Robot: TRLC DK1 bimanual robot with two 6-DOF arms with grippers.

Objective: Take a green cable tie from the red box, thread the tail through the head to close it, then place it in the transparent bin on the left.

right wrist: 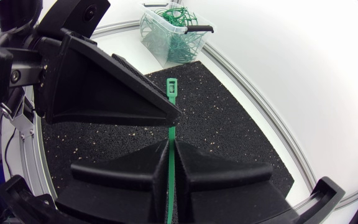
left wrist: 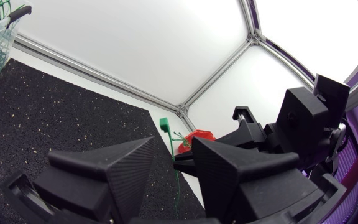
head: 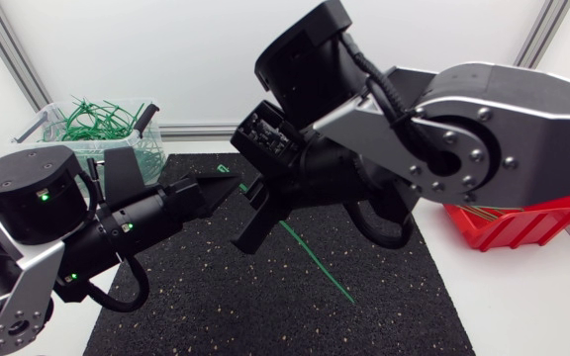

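Note:
My right gripper [head: 262, 205] hangs over the black mat, shut on a green cable tie [head: 315, 262]. The tie's tail slants down toward the mat. In the right wrist view the tie [right wrist: 170, 124] stands straight out of the shut right gripper [right wrist: 171, 144], head foremost. My left gripper [head: 228, 186] points at that head from the left, open. In the left wrist view the tie's head [left wrist: 164, 124] shows ahead of the gap of the left gripper [left wrist: 173, 148], touching neither finger. The red box [head: 522, 225] is at the right, mostly hidden by my right arm. The transparent bin [head: 55, 114] is at the back left.
The bin [right wrist: 157, 34] holds several closed green ties and has a black handle on its rim. The black mat [head: 265, 311] covers the table's middle, with white table around it. A metal frame rail runs along the table's far edge.

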